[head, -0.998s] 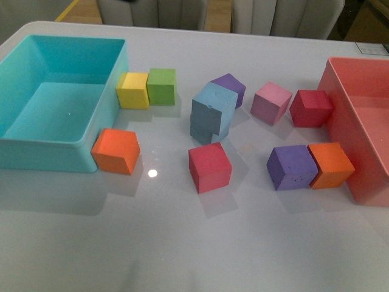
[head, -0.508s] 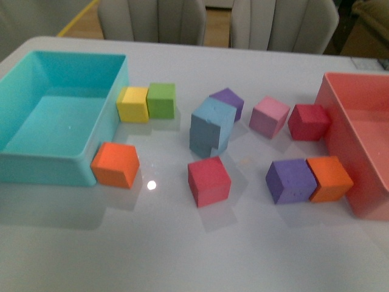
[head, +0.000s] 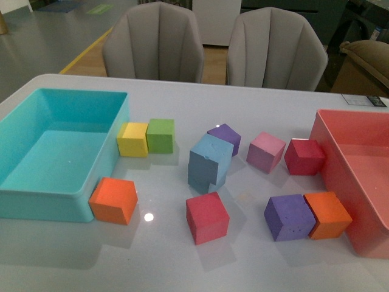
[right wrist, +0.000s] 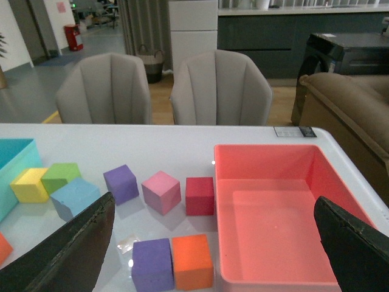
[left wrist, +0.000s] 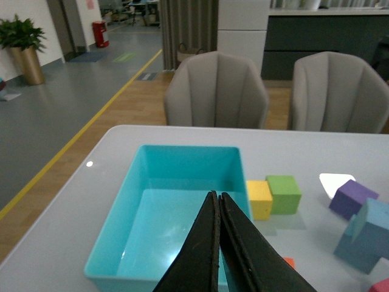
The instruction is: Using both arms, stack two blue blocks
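Two light blue blocks sit mid-table, one on the other: the upper blue block (head: 212,157) rests skewed on the lower blue block (head: 197,177). The left wrist view shows the pair (left wrist: 368,235) at its edge; the right wrist view shows only the top one (right wrist: 75,198). My left gripper (left wrist: 216,196) is shut on nothing, high up, short of the turquoise bin (left wrist: 141,182). With wide-apart fingers, my right gripper (right wrist: 214,204) is open and empty above the table near the pink-red bin (right wrist: 267,155). Neither arm appears in the front view.
Around the stack lie a yellow cube (head: 133,139), green cube (head: 160,135), orange cube (head: 113,200), red cube (head: 207,217), two purple cubes (head: 224,136) (head: 289,216), pink cube (head: 265,151), dark red cube (head: 304,156) and second orange cube (head: 327,214). Two grey chairs (head: 155,42) stand behind the table.
The front view has tilted upward, so the table sits lower in frame and more of the chairs now shows. The blocks keep their places relative to one another.
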